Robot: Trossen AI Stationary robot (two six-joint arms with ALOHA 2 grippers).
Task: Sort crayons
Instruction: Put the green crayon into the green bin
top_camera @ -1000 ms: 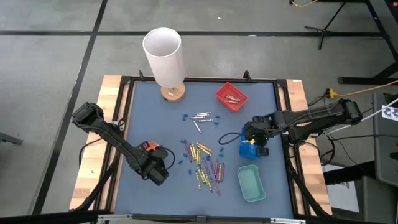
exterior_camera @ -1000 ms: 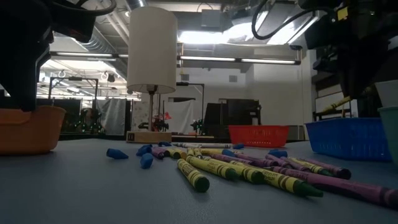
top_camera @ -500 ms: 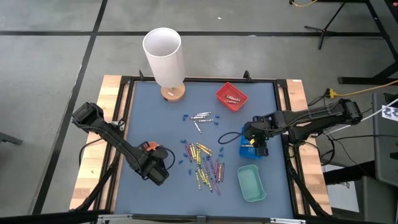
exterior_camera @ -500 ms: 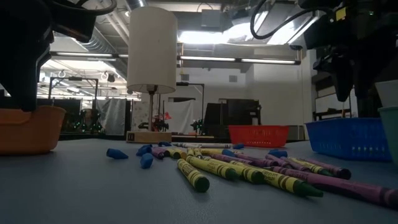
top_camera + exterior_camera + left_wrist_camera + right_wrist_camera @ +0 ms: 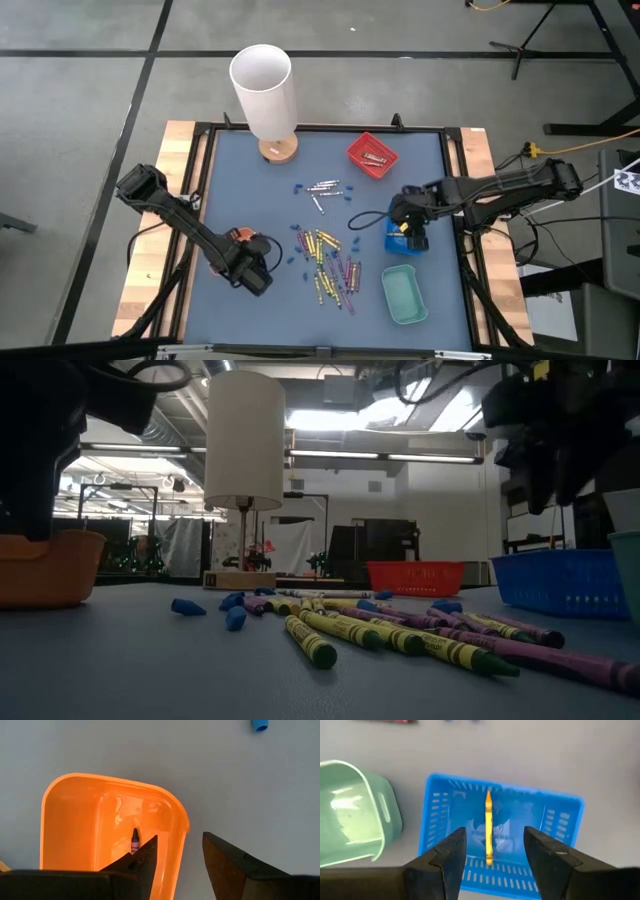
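Evidently the step in hand was a drop into a bin: the right tool (image 5: 408, 229) was held over the blue basket (image 5: 504, 840) with its fingers (image 5: 442, 857) spread apart and nothing between them, and a yellow crayon (image 5: 488, 827) was seen lying on the basket's floor directly beneath. The release was judged complete, so the step would be done well if the tool were lifted straight up, clear of the basket's wall, before any sideways travel, so that the light basket was not dragged or tipped toward the green tray (image 5: 404, 294) just beside it. The remaining crayons (image 5: 328, 262) were seen scattered in a loose heap near the middle of the bench (image 5: 240, 190), some overlapping, with a few silver ones (image 5: 322, 189) lying apart toward the red basket (image 5: 372, 155), which already held some. A stick lying at the edge of the heap, free of its neighbours, was judged the safest next pick, approached with the fingers across its length. The small blue bits (image 5: 187, 606) were best avoided. The left tool (image 5: 250, 272) was held near the orange tray (image 5: 110, 827), fingers likewise spread and empty, and one purple crayon (image 5: 134, 839) lay in that tray.
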